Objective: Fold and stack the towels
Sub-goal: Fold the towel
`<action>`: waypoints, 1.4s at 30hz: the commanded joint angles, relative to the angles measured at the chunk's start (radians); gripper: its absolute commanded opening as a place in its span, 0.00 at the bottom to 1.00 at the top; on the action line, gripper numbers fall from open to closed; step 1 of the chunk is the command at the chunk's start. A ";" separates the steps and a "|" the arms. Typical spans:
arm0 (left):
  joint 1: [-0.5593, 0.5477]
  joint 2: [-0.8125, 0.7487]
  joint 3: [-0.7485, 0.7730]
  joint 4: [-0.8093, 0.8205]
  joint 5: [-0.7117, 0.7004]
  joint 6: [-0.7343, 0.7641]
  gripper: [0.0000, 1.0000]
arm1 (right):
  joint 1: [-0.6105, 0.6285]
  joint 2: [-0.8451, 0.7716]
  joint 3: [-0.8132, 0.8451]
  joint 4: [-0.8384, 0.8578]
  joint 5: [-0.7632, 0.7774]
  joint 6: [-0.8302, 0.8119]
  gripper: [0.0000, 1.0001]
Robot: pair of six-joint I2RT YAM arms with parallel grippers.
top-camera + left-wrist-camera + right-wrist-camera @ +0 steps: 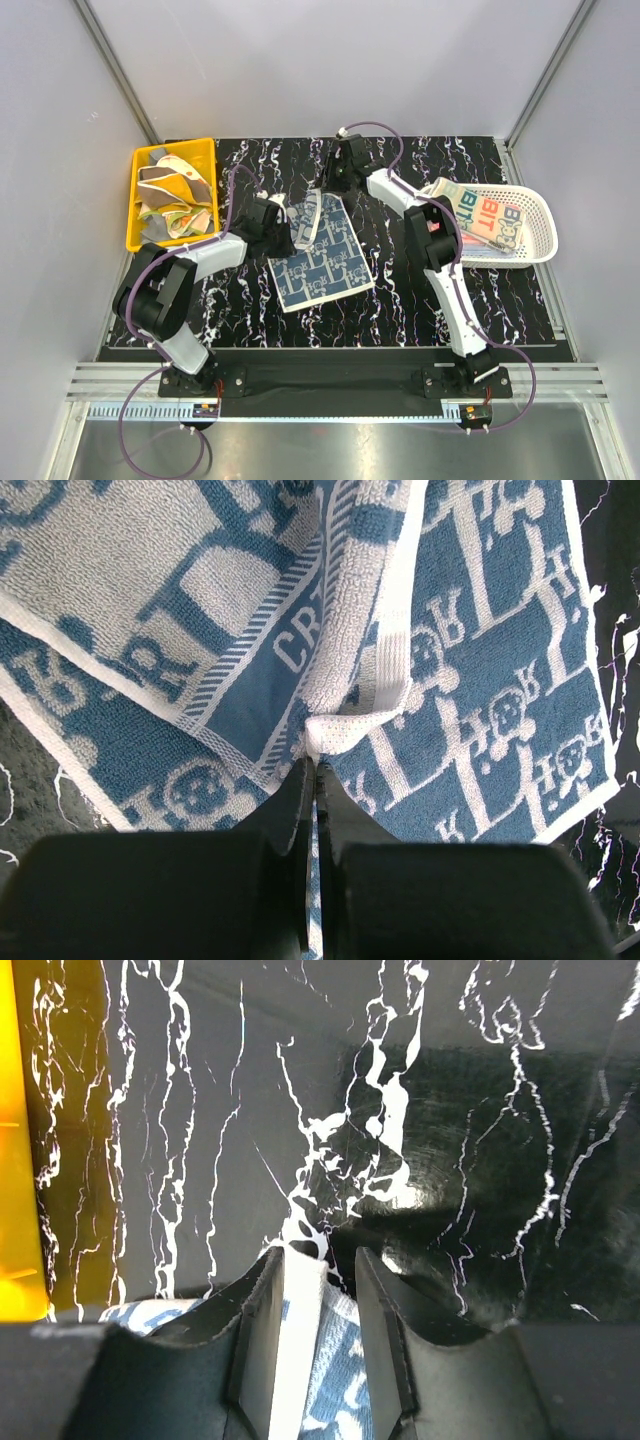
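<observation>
The looped-terry blue-white towel [325,262] lies mid-table [395,305], with one strip raised in a ridge toward the far edge. The left claw [312,768] is pinched tight on a folded white hem. The right claw [320,1265], narrowly parted, straddles the towel's edge above glossy black veined marble. Crumpled towels [175,195] fill the yellow bin [133,200] in the far left corner.

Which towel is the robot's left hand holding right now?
Look at the black marbled table, between the yellow bin and the white basket. The towel sits in the middle, pinched by the left hand. It alone is blue with white letters and figures.
</observation>
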 commanded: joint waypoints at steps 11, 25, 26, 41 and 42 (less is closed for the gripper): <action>-0.004 -0.010 0.038 0.006 -0.012 0.026 0.00 | -0.002 0.011 0.019 0.057 -0.068 0.021 0.42; -0.004 -0.003 0.038 0.007 -0.016 0.026 0.00 | -0.002 -0.045 -0.091 0.139 -0.134 0.061 0.38; -0.005 -0.005 0.039 0.006 -0.018 0.024 0.00 | -0.002 -0.053 -0.099 0.142 -0.136 0.062 0.37; -0.004 -0.057 0.108 -0.075 -0.088 -0.010 0.00 | -0.003 -0.266 -0.241 0.119 0.045 0.038 0.07; -0.005 -0.062 0.114 -0.085 -0.098 -0.014 0.00 | -0.003 -0.285 -0.252 0.113 0.064 0.033 0.07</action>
